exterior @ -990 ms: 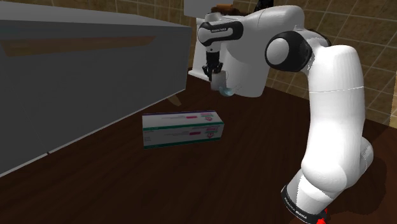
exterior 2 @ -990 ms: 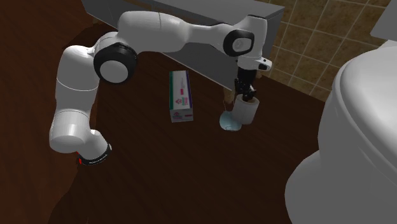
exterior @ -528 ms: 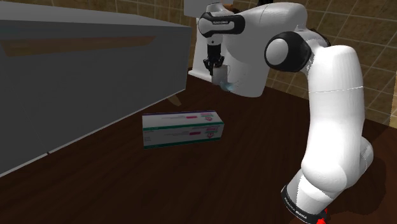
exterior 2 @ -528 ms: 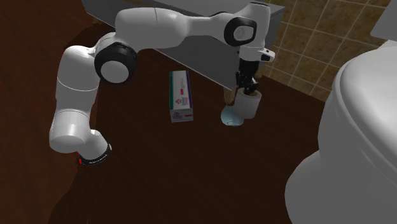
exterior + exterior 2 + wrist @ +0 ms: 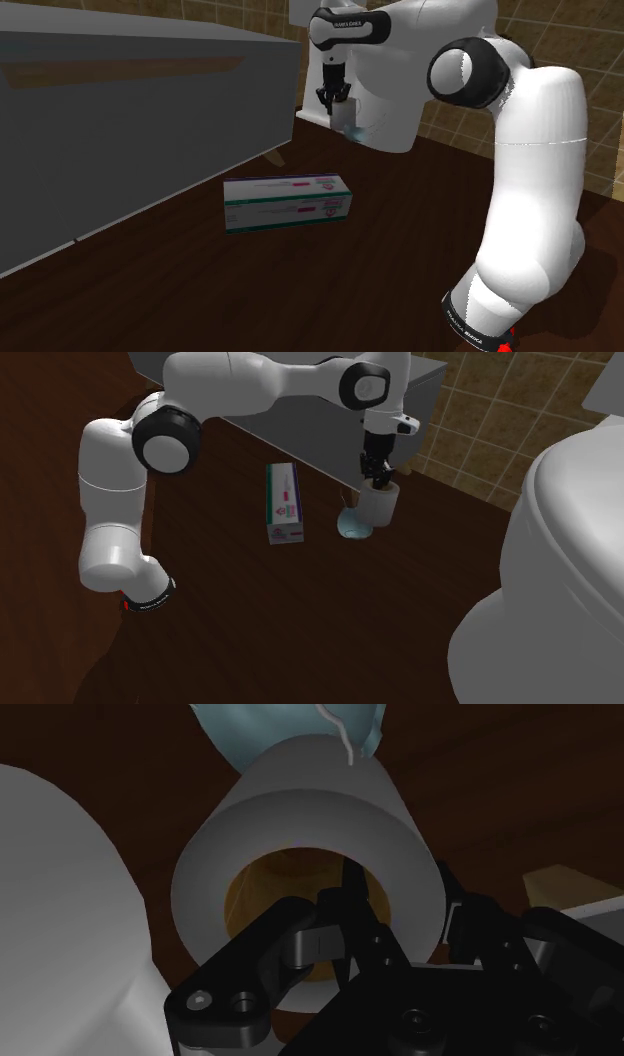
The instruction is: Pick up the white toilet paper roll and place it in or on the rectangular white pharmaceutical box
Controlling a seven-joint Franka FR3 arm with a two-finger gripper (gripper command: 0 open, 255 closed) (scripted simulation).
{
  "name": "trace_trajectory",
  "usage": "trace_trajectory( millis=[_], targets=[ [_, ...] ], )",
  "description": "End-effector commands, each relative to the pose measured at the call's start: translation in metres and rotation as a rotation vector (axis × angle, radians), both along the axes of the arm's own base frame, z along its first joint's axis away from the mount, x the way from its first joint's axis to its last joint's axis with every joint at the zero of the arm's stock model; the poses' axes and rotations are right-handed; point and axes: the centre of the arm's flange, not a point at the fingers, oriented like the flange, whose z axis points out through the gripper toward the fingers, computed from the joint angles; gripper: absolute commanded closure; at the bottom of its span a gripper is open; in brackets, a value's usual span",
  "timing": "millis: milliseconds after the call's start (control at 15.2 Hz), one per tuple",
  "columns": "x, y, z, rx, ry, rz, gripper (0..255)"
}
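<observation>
Biggest thing near the work is the white toilet (image 5: 545, 542) filling the second exterior view's right, then the long grey cabinet (image 5: 130, 110) along the wall. Both stand on the dark wood floor (image 5: 330, 290). The white Franka arm (image 5: 520, 180) reaches over to the gap between them. The rectangular white pharmaceutical box w/ green and purple print (image 5: 287, 203) lies flat on the floor, in the open, near the cabinet. The white toilet paper roll w/ brown cardboard core (image 5: 377, 504) hangs from the black two-finger gripper (image 5: 378, 470), just beside the box's far end but apart from it. In the wrist view the hand is clamped on the roll's wall, one finger down inside the core and the other outside. Change vs a sec ago: the hand has come up and drifted a bit toward the box, and the roll went w/ it, so the grip looks good and I judge the lift is underway. Smallest item is the pale blue face mask (image 5: 352, 524) drooping under the roll. Can't tell if it's clear of the floor. Next is prob. a carry over the box top, then release.
</observation>
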Motion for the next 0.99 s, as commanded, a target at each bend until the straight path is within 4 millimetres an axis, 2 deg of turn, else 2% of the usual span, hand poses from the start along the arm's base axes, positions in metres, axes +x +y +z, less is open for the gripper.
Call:
trace_trajectory(
  millis=[0, 924],
  targets=[
    [-0.009, 0.025, 0.003, -0.001, -0.001, 0.0, 255],
    [-0.077, 0.196, 0.009, -0.001, -0.001, 0.0, 255]
  ],
)
